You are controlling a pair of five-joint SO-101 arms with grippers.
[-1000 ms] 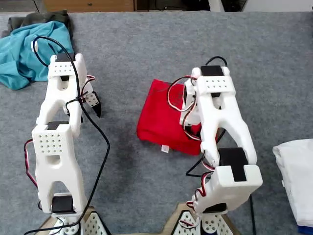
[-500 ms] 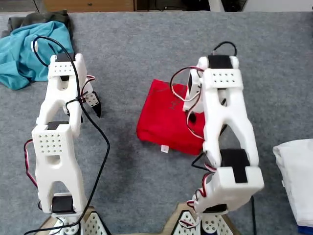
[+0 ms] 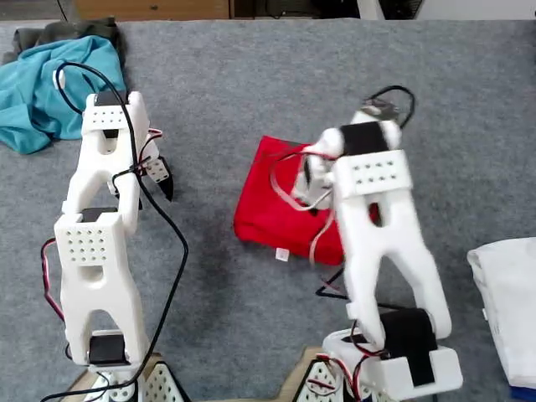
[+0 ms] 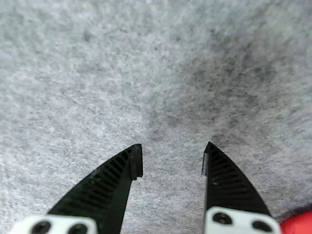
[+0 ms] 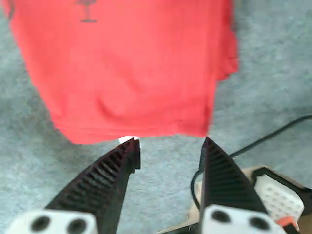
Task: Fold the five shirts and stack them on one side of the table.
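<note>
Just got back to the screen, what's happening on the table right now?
The right gripper hangs open over the edge of the folded red shirt in the middle, holding nothing. The left gripper is open too, over bare grey table. A crumpled teal shirt waits at the far left corner, and a white cloth lies at the right edge.

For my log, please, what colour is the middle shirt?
The shirt is red, clearest in the high view.
</note>
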